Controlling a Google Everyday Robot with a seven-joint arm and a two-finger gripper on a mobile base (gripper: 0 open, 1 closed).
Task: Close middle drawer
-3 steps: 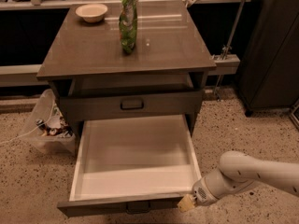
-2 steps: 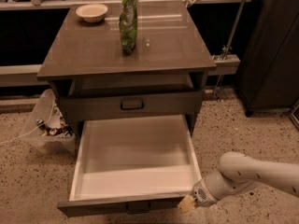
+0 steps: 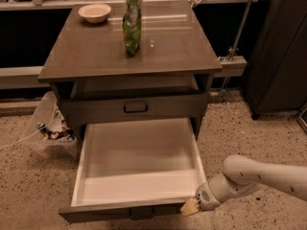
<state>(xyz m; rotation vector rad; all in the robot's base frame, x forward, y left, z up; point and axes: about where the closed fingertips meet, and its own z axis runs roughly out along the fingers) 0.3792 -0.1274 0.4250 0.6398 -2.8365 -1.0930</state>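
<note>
Gripper: our gripper (image 3: 189,207) sits at the right end of the middle drawer's (image 3: 139,150) front, touching it or just beside it. We cannot tell whether it is spread or pressed together.
Arm: the pale arm (image 3: 261,176) reaches in from the right of the middle drawer, low over the floor.
Change: almost none. Against the views of a second ago, the gripper is at practically the same corner and the middle drawer stands just as far out.
Meaning: we judge that the push has not taken hold yet, so the closing is all still to do.
Middle drawer: it is pulled well out toward us, showing its pale inner box. Its dark handle (image 3: 142,213) is at the centre of the front.
Risk: a push at one corner may skew the middle drawer on its runners.
Upper drawer (image 3: 134,108): it is directly above and behind the middle drawer, and shut.
Plastic bin (image 3: 45,133): it is on the floor to the left of the middle drawer.
Table top (image 3: 163,51): it is above and beyond the middle drawer. A green bag (image 3: 132,18) stands on it, with a bowl (image 3: 94,12) farther back and to the left.
</note>
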